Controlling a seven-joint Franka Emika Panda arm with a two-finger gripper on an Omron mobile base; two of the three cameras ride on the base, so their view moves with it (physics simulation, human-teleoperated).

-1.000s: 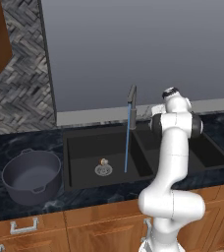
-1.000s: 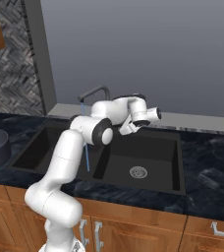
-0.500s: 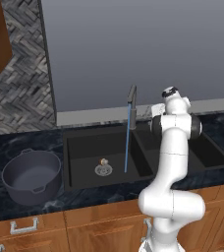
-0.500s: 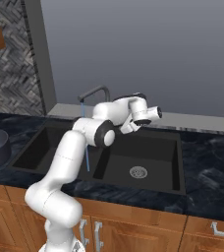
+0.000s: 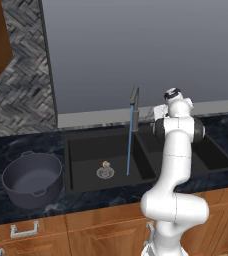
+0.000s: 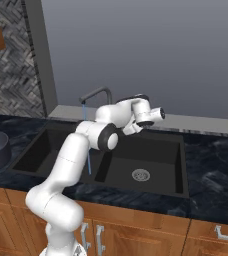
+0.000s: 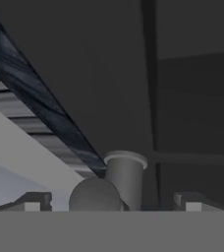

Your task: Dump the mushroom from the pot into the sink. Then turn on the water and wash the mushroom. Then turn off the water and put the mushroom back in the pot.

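1. Far left of the gripper (image 7: 109, 204), on the table (image 5: 16, 145): pot (image 5: 32, 179) upright and apparently empty, so dumping judged done.
2. Left of the gripper and lower, in the wide basin of the sink (image 5: 86, 150): mushroom (image 5: 105, 163) lying just beside the drain (image 5: 105, 173), apart from the pot.
3. Nearer the gripper, still to its left: thin blue stream of water (image 5: 129, 145) falling from the faucet (image 5: 134, 97) spout into the same basin, landing near but a little right of the mushroom. Water judged on; washing stage under way.
4. At the gripper, behind the sink by the faucet base: fingers (image 7: 33, 201) spread wide, holding nothing, with the grey faucet post and a rounded knob between them in the hand view. Contact with the lever impossible to tell.
5. Left to do, by this look: shut off the water, pick up the mushroom, put it back in the pot.
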